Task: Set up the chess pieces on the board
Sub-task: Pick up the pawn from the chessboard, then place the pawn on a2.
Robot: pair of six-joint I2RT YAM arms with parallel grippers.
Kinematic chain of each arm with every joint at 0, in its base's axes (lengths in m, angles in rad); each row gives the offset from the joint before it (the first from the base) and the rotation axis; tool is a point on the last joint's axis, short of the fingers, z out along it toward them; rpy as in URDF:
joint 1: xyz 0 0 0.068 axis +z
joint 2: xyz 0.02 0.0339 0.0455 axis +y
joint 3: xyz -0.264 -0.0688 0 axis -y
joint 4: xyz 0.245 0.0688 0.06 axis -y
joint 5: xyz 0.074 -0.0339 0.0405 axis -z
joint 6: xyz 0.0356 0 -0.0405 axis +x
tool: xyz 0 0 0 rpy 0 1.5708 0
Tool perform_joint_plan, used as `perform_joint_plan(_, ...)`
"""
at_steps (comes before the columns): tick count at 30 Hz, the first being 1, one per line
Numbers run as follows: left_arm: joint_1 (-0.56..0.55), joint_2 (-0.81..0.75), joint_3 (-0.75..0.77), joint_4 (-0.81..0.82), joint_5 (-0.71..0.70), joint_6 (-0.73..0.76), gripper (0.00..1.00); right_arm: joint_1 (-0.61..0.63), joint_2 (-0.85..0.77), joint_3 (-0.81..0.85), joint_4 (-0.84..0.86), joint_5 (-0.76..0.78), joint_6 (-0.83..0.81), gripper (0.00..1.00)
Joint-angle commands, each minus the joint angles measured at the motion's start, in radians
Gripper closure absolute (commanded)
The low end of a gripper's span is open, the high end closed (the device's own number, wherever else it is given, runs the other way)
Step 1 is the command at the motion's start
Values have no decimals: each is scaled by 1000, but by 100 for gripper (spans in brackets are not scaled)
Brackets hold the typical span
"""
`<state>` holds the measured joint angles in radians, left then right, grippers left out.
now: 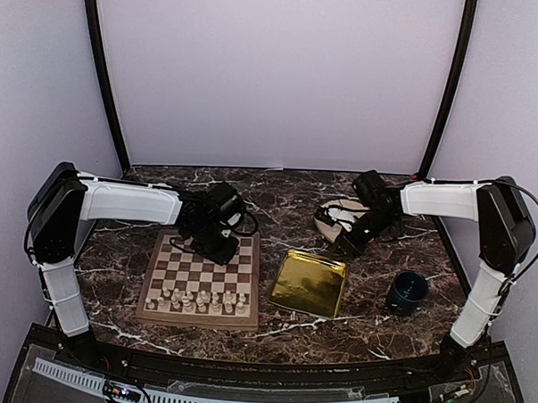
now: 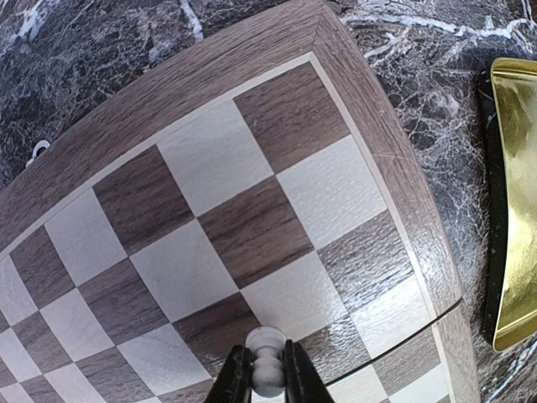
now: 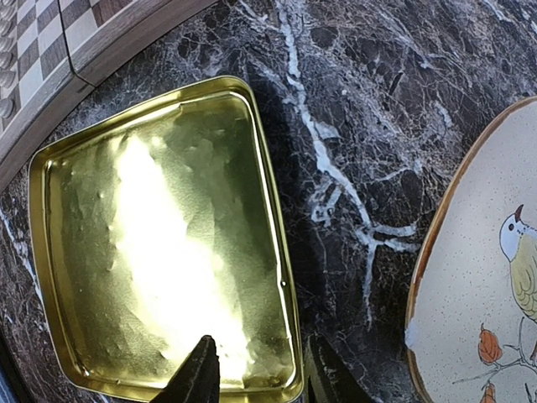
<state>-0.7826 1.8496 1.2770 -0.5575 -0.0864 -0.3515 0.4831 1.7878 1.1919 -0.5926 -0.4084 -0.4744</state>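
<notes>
The wooden board (image 1: 203,279) lies at the left of the table. Two rows of cream-white chess pieces (image 1: 202,299) stand along its near edge. My left gripper (image 1: 221,246) hovers over the board's far right corner and is shut on a small white pawn (image 2: 267,363), held between its black fingers (image 2: 237,379) just above the squares (image 2: 252,227). My right gripper (image 3: 256,369) is open and empty, above the table between the gold tray and the bird plate; in the top view it (image 1: 349,239) is right of the board.
A shiny gold tray (image 1: 308,283) lies right of the board and shows empty in the right wrist view (image 3: 159,252). A cream plate with a bird picture (image 3: 482,294) sits behind my right gripper. A dark blue cup (image 1: 406,292) stands at the near right.
</notes>
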Motion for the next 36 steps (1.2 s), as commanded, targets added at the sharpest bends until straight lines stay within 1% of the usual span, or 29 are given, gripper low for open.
perform_joint_plan(1, 6, -4, 31, -14, -3, 5, 88, -4, 9, 9, -10, -14, -9, 64)
perform_joint_plan(5, 6, -26, 32, -30, -13, 6, 93, -5, 12, 8, -11, -16, -9, 64)
perform_joint_plan(11, 6, -103, 7, -114, -35, -7, 94, -4, 12, 9, -12, -18, -11, 64)
perform_joint_plan(17, 11, -227, -91, -209, -82, -46, 94, -5, 14, 11, -13, -25, -12, 64)
perform_joint_plan(23, 20, -365, -210, -269, -105, -109, 93, -3, 20, 15, -20, -32, -14, 64)
perform_joint_plan(34, 73, -535, -373, -304, -98, -176, 93, -4, 13, 18, -25, -40, -14, 64)
perform_joint_plan(36, 88, -558, -393, -297, -77, -183, 93, -2, 12, 18, -25, -40, -15, 64)
